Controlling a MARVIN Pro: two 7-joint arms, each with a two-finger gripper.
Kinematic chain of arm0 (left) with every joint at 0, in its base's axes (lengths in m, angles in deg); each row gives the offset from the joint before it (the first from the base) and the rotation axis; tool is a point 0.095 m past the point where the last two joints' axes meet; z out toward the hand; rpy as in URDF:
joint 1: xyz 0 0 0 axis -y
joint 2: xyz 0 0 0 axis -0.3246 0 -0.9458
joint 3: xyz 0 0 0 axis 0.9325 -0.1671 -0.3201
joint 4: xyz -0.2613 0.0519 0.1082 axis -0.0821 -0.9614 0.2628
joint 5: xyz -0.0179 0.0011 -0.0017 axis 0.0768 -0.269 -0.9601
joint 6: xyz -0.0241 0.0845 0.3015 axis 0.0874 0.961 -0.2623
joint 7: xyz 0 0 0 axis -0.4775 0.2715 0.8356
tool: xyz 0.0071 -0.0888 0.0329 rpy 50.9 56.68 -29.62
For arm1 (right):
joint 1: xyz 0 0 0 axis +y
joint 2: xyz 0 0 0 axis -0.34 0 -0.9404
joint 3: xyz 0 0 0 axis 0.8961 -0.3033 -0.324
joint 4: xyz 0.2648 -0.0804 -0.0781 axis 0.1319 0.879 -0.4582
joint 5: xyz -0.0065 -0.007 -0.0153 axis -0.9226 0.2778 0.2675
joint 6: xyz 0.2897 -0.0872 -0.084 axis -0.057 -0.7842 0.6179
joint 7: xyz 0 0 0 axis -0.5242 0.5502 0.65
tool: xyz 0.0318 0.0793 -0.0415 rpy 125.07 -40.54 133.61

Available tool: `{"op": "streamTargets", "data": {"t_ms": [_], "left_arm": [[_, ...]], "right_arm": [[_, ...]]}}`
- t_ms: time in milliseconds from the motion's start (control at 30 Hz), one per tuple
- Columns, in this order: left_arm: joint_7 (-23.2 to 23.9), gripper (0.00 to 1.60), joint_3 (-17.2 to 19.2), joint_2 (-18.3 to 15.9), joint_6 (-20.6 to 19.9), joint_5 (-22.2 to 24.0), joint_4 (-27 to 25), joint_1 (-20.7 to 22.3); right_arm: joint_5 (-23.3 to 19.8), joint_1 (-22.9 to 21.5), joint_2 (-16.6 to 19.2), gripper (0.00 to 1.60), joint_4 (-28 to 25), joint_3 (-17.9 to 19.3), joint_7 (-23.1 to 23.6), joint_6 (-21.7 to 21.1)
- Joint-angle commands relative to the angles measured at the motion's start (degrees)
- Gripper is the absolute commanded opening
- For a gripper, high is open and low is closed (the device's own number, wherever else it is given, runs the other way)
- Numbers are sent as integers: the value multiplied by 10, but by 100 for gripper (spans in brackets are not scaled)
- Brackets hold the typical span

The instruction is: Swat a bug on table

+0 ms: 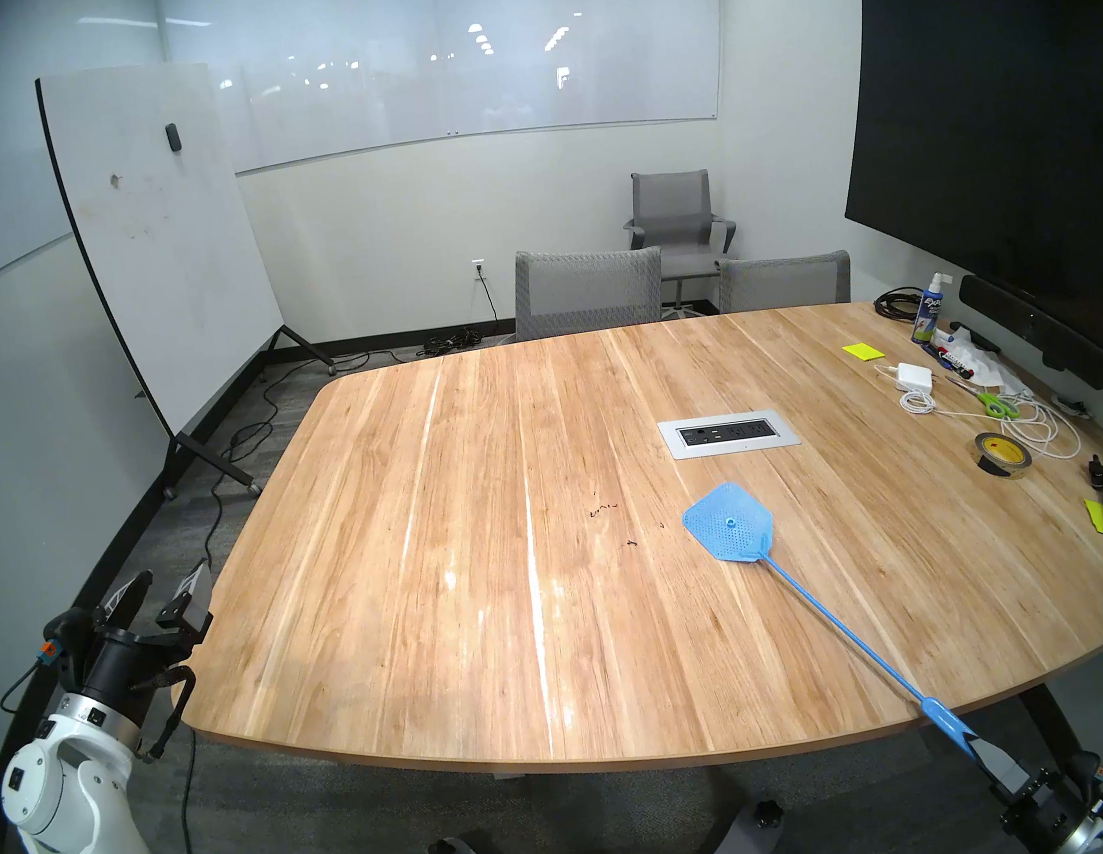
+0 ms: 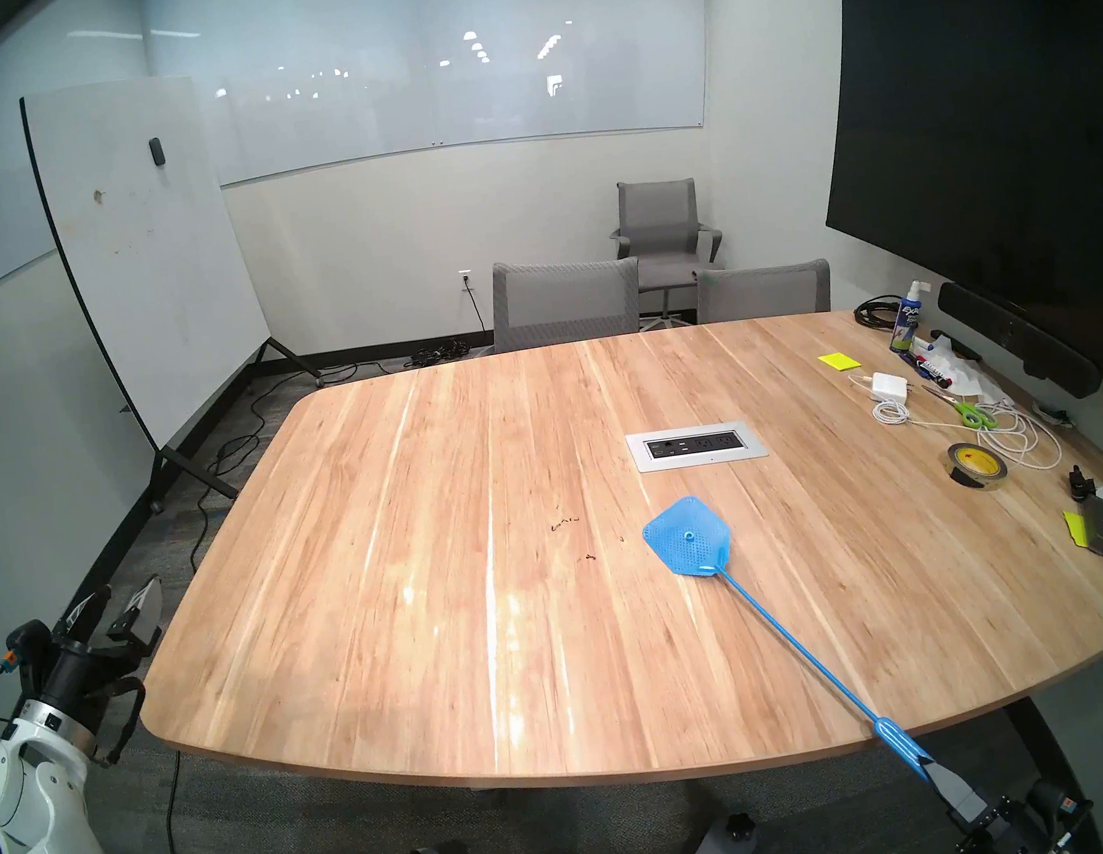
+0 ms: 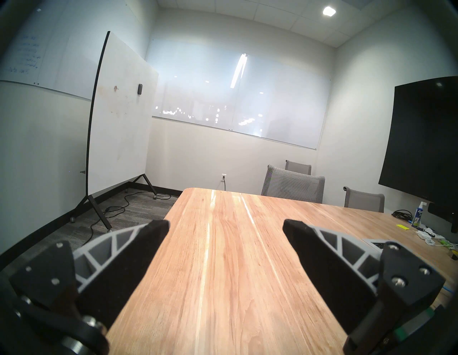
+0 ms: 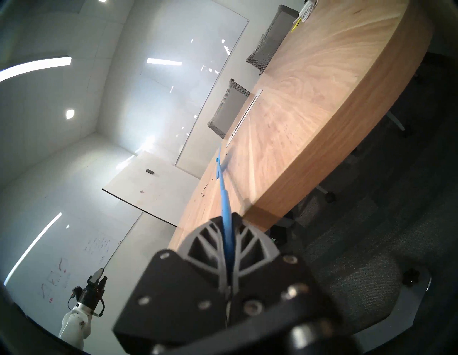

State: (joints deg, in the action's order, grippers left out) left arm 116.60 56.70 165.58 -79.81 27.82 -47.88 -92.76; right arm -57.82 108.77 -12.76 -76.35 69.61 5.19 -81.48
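- Bug (image 1: 632, 543): a tiny black speck on the table (image 1: 423, 642), near the middle, left of the swatter head; more dark crumbs (image 1: 602, 511) lie just beyond it. Likely weightless and easily flicked away; nothing to grasp, only to strike flat.
- Table, largest item: wood-plank top, silver outlet panel (image 1: 728, 432) inset right of centre, clutter along the far right edge.
- Fly swatter (image 1: 730, 524): blue, long thin shaft running from the near right edge toward the middle. Judged light, whippy, with a floppy perforated head resting on or just above the wood; cannot tell which. Best held at the flat handle end, as it is.
- Right gripper (image 4: 229, 218): below the near right table edge, pointing level, jaws clamped on the swatter handle.
- Left gripper (image 1: 165, 592): off the near left corner, level, jaws spread wide, holding nothing.
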Motion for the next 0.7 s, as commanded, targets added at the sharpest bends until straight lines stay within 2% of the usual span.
{"op": "streamTargets", "data": {"t_ms": [0, 433, 667], "left_arm": [[1, 160, 1, 0, -1, 1, -10, 0], [2, 160, 2, 1, -2, -1, -10, 1], [3, 160, 2, 2, -2, -1, -10, 2]], "right_arm": [[-3, 11, -5, 0, -21, 9, 3, 3], [-4, 9, -15, 0, -71, 13, -12, -21], [-6, 3, -15, 0, -81, 8, -16, -38]]}}
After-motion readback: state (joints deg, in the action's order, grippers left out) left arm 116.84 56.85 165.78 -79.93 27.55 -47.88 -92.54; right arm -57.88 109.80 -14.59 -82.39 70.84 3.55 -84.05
